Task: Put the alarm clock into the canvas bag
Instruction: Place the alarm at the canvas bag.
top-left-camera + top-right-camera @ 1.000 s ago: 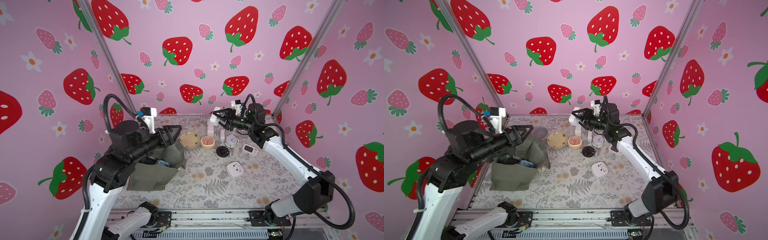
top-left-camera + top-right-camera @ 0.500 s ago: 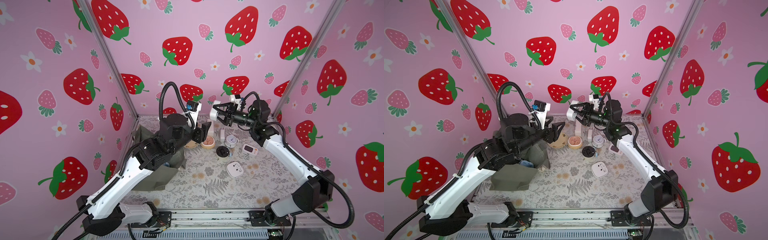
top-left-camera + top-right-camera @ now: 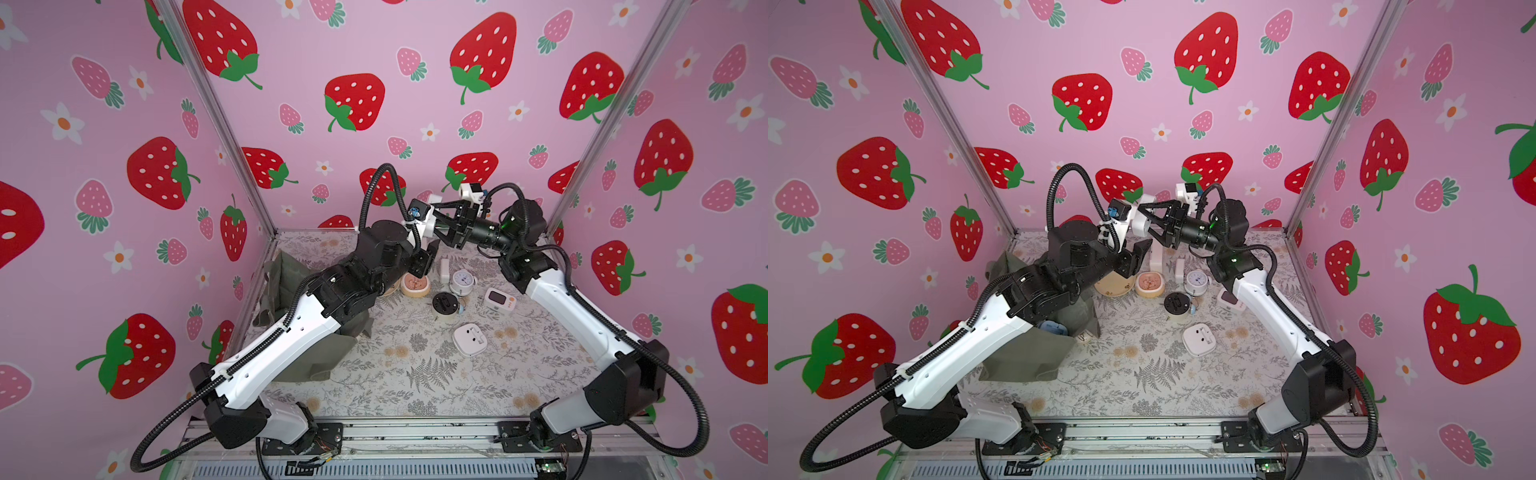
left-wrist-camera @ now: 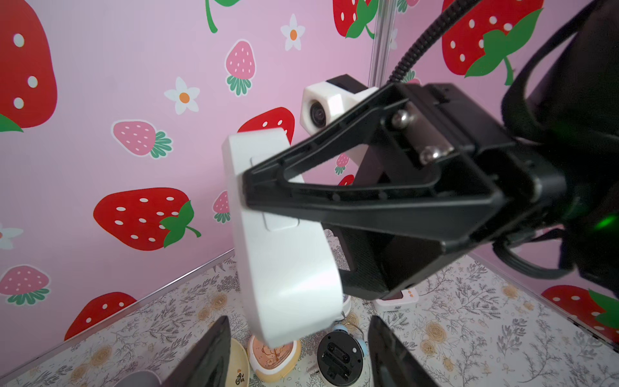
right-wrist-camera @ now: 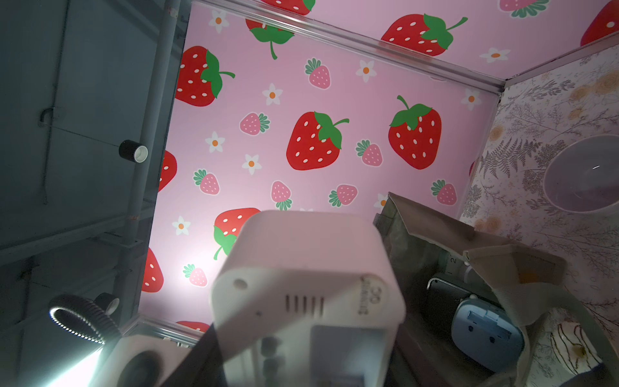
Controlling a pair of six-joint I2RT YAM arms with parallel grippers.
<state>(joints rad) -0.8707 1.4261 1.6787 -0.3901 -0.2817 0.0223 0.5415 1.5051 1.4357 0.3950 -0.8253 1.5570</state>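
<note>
A white boxy alarm clock (image 3: pixel 1139 225) hangs high over the back middle of the table, and my right gripper (image 3: pixel 1148 226) is shut on it from the right. In the right wrist view the clock (image 5: pixel 308 284) fills the space between the jaws. My left gripper (image 4: pixel 298 355) is open and empty just below and in front of the clock (image 4: pixel 284 234), not touching it. The olive-grey canvas bag (image 3: pixel 1021 357) stands open at the left under the left arm, which hides much of it. A blue clock (image 5: pixel 485 331) lies inside the bag (image 5: pixel 435 231).
Below the grippers lie a peach clock (image 3: pixel 415 286), a round white clock (image 3: pixel 462 281), a black-backed round clock (image 3: pixel 445 305), a white square clock (image 3: pixel 469 340) and a white digital timer (image 3: pixel 500 299). A yellow dish (image 3: pixel 1115 284) sits beside the bag, a grey bowl (image 5: pixel 586 177) behind it.
My left arm has swung from over the bag at the left to the back middle, ending under the white clock. The right gripper has lifted the clock.
</note>
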